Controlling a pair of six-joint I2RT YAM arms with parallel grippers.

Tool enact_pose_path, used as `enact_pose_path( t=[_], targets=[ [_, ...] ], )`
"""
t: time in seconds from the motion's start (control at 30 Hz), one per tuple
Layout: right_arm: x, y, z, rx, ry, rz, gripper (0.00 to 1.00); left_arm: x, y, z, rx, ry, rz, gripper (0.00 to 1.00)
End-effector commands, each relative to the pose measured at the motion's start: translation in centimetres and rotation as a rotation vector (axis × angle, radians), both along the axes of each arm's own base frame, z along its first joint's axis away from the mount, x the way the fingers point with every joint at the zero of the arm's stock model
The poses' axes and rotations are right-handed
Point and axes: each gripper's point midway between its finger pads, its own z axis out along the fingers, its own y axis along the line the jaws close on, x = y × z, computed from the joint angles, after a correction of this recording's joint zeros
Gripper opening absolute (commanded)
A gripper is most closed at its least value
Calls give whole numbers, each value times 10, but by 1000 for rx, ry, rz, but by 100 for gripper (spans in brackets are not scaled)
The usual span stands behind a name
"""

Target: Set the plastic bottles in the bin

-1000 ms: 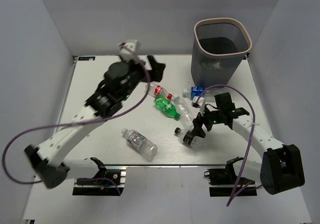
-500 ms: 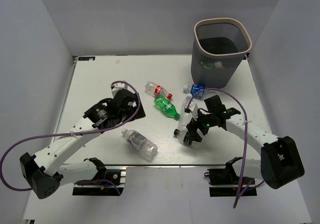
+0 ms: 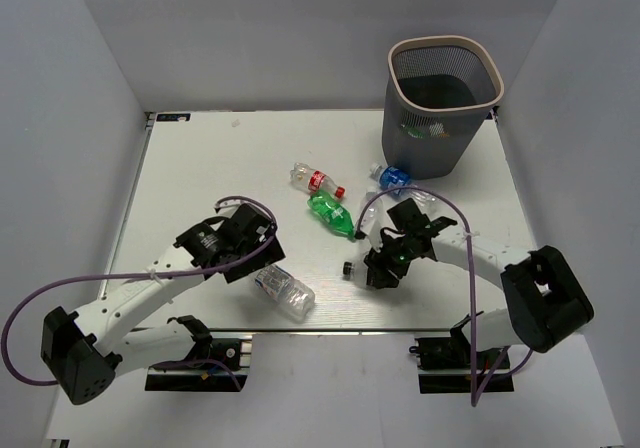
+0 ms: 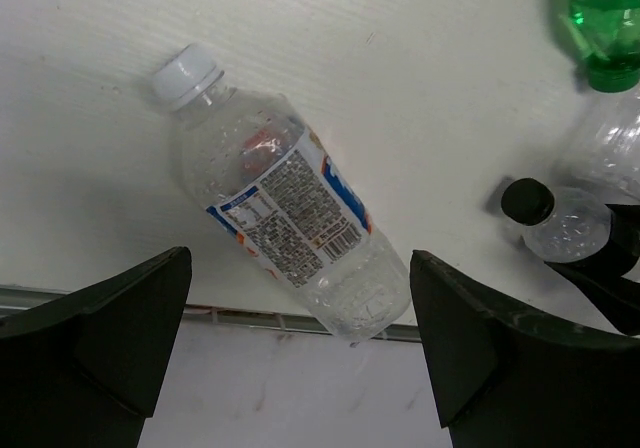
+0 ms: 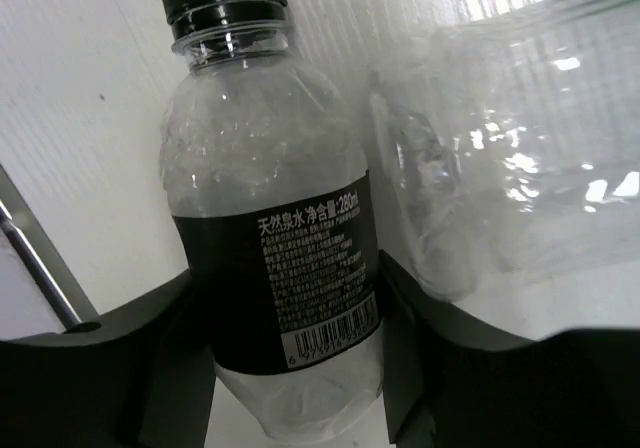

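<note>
Both arms down over bottles, nothing lifted yet
My left gripper (image 4: 300, 298) has jaws wide, white-capped bottle (image 4: 290, 223) lying flat below them; right gripper (image 5: 290, 348) straddles the label of the black-capped bottle (image 5: 265, 168), can't tell if it's clamped. Probably light, slick, squashy, so I'd grab mid-body; the bin (image 3: 405, 153) is well beyond both

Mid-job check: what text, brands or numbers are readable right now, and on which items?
"天然泉水 净含量:280ml": on the black label of the black-capped bottle, right wrist view.
Fine print and barcode digits beneath that line: too small to read.
White-capped bottle: its label has print and a barcode, too blurred to read.
Red-capped bottle and blue-labelled bottle, top view: labels too small to read.
</note>
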Motion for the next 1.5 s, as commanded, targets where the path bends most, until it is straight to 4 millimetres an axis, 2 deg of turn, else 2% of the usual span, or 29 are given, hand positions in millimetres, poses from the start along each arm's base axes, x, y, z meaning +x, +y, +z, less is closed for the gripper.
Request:
enact_pose_path(
  t=[0.0, 0.1, 0.13, 0.2, 0.23, 0.27, 0.3, 0.37, 0.4, 0.43, 0.5, 0.53, 0.57, 0.63, 0.67, 0.7, 0.73, 0.8, 0.83, 0.97, 1.03, 1.07, 1.13, 1.17, 1.27, 1.3, 1.33, 1.4, 1.47],
  targets=[
    [-3, 4, -5, -18, 27, 11, 48, -4, -5, -7, -82, 17, 81, 100],
    [-10, 13, 11, 44, 44, 97, 22, -7, -8, -16, -120, 32, 110, 100],
    [-21, 9, 22, 50, 67, 159, 20, -7, -8, -16, -125, 33, 119, 100],
    [-27, 25, 69, 188, 2, 321, 15, -7, -9, -21, -134, 37, 138, 100],
    [-29, 28, 82, 215, -4, 355, 13, -7, -9, -21, -135, 38, 138, 100],
    [-47, 25, 96, 240, 58, 385, 11, -5, -10, -22, -136, 36, 138, 100],
    [-30, 41, 136, 313, -60, 435, 9, -5, -11, -22, -141, 38, 147, 100],
    [-22, 48, 163, 350, -98, 432, 9, -3, -13, -26, -135, 49, 156, 100],
    [-5, 60, 199, 391, -153, 390, 9, -3, -13, -29, -125, 58, 157, 100],
    [7, 62, 209, 384, -187, 351, 9, -3, -13, -29, -132, 60, 170, 100],
    [47, 81, 257, 467, -341, 257, 9, -2, -12, -32, -123, 63, 184, 100],
    [79, 83, 287, 482, -477, 146, 8, -2, -12, -34, -123, 63, 184, 100],
    [93, 84, 304, 509, -510, 63, 8, -4, -10, -39, -112, 72, 185, 100],
    [136, 81, 363, 585, -718, -106, 6, -4, -10, -44, -107, 77, 186, 100],
    [171, 66, 362, 507, -784, -269, 4, -5, -9, -47, -107, 77, 186, 100],
    [185, 60, 373, 509, -825, -335, 3, -5, -9, -47, -107, 77, 186, 100],
    [206, 54, 402, 543, -893, -416, 3, -4, -10, -49, -111, 73, 185, 100],
    [254, 19, 401, 472, -965, -635, 0, -1, -12, -52, -117, 68, 185, 100],
    [261, 11, 411, 485, -985, -683, 0, -3, -13, -57, -116, 81, 181, 100],
    [312, -36, 407, 434, -1015, -873, 0, 0, -17, -65, -132, 67, 180, 100],
    [326, -56, 403, 400, -1005, -923, 0, 0, -17, -71, -129, 71, 180, 100],
    [337, -70, 412, 393, -1013, -956, 0, -1, -16, -73, -128, 71, 180, 100],
    [354, -84, 398, 376, -974, -984, 0, 0, -16, -75, -130, 69, 180, 100],
    [362, -99, 393, 355, -967, -1003, 5, 2, -18, -74, -139, 61, 179, 100],
    [370, -104, 376, 321, -919, -958, 63, 2, -18, -78, -127, 67, 172, 100],
    [369, -99, 380, 338, -913, -928, 83, 4, -20, -77, -135, 60, 171, 100],
    [370, -97, 373, 335, -883, -913, 90, 5, -21, -78, -130, 59, 162, 100],
    [369, -97, 364, 349, -849, -891, 90, 5, -21, -82, -116, 66, 154, 100],
    [360, -98, 379, 401, -865, -877, 90, 5, -20, -86, -105, 76, 155, 100]
  ],
)
